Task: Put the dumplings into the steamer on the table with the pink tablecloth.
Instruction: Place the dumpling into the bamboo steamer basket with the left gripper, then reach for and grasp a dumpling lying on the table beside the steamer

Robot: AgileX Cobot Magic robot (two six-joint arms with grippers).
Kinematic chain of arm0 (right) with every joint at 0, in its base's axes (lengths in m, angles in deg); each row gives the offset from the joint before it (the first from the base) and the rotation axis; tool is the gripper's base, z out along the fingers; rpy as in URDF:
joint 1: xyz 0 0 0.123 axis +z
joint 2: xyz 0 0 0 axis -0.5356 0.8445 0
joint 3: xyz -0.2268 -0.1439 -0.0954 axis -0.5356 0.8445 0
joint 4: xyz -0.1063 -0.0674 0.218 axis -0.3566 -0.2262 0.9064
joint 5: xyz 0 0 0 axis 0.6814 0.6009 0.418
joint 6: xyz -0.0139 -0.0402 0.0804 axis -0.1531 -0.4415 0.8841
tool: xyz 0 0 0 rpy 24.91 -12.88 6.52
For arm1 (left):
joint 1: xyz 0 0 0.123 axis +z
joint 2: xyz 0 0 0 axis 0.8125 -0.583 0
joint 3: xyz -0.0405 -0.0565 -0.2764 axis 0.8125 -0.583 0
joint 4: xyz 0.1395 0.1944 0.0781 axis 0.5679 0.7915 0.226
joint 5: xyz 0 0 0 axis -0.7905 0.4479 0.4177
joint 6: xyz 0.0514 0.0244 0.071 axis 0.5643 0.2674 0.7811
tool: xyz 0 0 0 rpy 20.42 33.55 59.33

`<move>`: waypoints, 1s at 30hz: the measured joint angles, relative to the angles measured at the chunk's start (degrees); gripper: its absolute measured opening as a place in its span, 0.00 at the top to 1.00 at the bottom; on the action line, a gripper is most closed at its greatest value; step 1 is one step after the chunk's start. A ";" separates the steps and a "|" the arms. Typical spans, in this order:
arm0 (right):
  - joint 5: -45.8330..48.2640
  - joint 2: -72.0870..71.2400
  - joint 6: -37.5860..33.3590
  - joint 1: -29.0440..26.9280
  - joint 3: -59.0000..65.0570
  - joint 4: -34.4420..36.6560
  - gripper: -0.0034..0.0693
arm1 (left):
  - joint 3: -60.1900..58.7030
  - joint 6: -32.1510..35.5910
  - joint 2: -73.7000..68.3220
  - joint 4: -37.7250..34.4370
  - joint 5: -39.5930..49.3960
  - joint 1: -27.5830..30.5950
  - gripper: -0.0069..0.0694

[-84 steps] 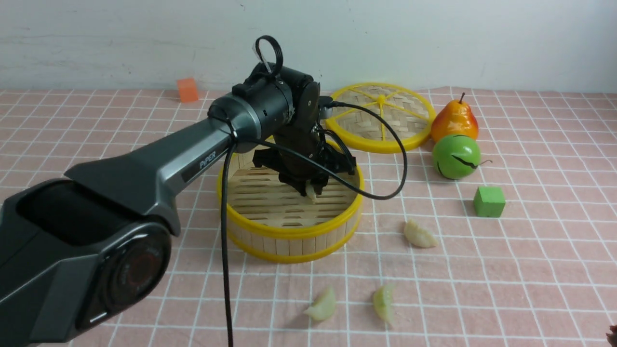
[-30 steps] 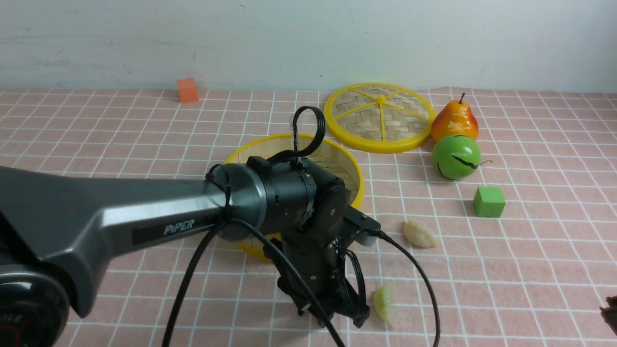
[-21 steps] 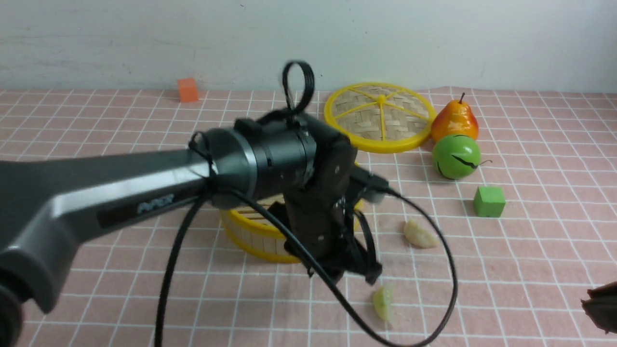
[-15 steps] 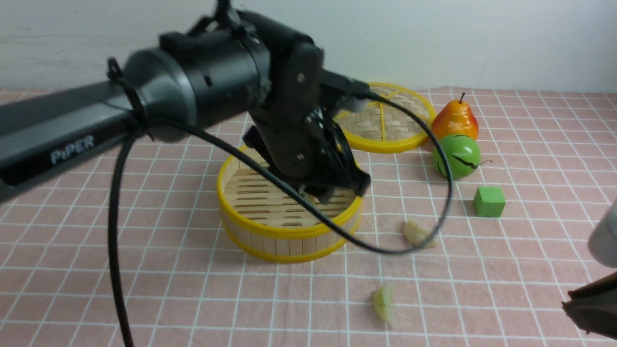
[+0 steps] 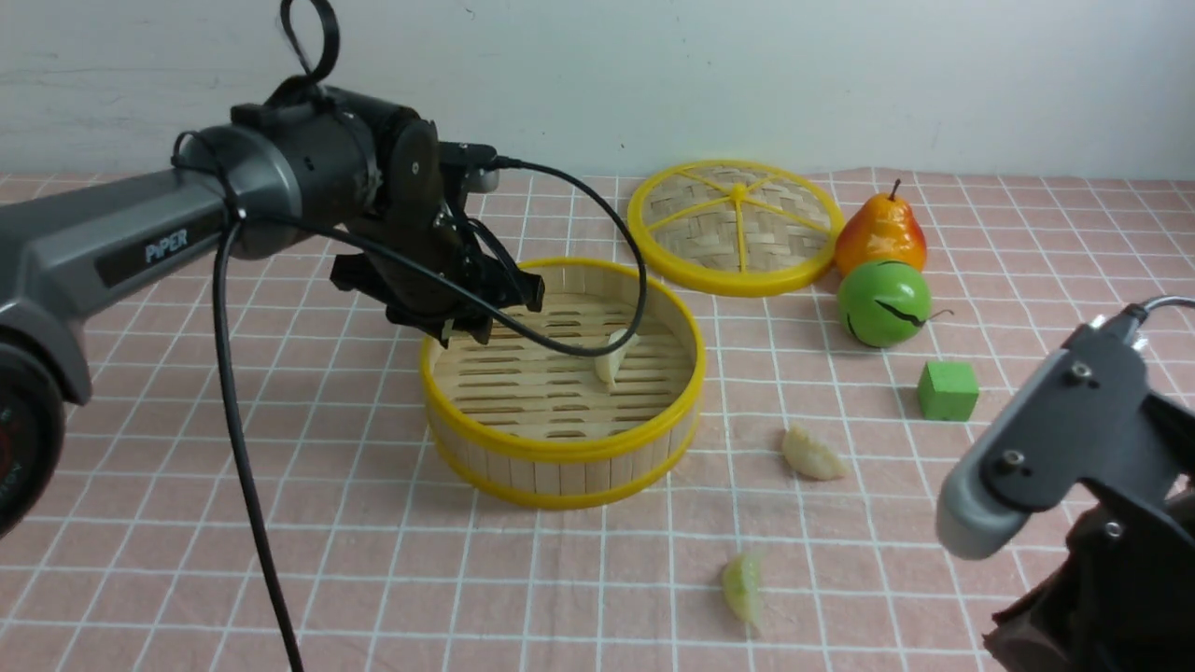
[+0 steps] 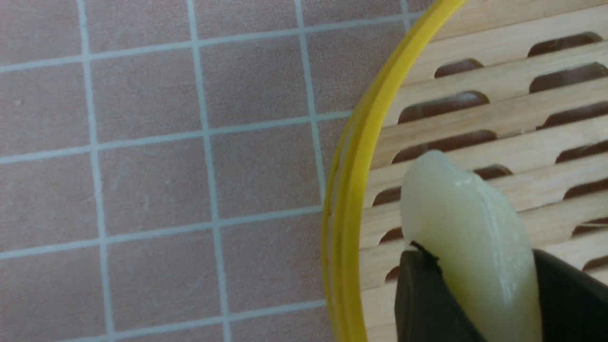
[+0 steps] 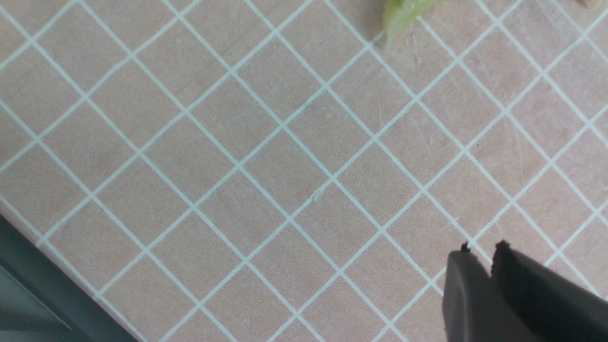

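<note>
**Dumpling held at the steamer rim**

The left gripper [image 6: 475,289] is clamped on the held dumpling [image 6: 463,213], just inside the left rim of the steamer [image 5: 560,471]. The placed dumpling [image 5: 611,357] lies on the slats. A pale dumpling [image 5: 814,455] and a greenish dumpling [image 5: 744,586] lie on the cloth [image 5: 280,523]. The right gripper [image 7: 479,259] hangs over the cloth, jaws nearly together and empty. Risks: releasing this close to the rim may tip the held dumpling outside, and the cable [image 5: 640,280] looped over the steamer could snag its wall.

White "PiPER" lettering on the left arm [image 5: 121,247], grey link
</note>
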 joint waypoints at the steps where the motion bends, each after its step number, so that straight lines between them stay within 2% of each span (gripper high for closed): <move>1: -0.04 0.18 0.00 0.00 0.00 0.09 0.84 | 0.00 0.00 -0.13 -0.13 -0.13 0.00 0.59; 4: -0.63 3.09 0.00 0.00 0.00 0.94 0.84 | 0.00 -0.30 -1.85 -0.65 -1.27 0.00 0.58; 12: -4.77 6.70 0.00 0.00 -0.05 1.56 0.84 | 0.37 -0.35 -2.69 -2.56 -0.79 -0.05 0.38; 18: 0.35 6.86 0.00 0.00 -4.25 2.06 0.84 | 6.02 -0.35 3.42 -1.71 7.44 -0.05 0.38; 23: 2.69 6.86 0.00 0.00 -11.35 3.24 0.84 | 10.43 0.00 15.08 -1.65 14.05 -0.31 0.50; 28: 2.59 8.45 0.00 0.00 -16.01 3.29 0.82 | 8.86 1.63 28.49 -1.80 21.35 -0.77 0.79; 30: 2.60 9.08 0.00 0.00 -16.17 3.45 0.82 | 7.75 1.63 30.54 -1.66 21.98 -0.77 0.84</move>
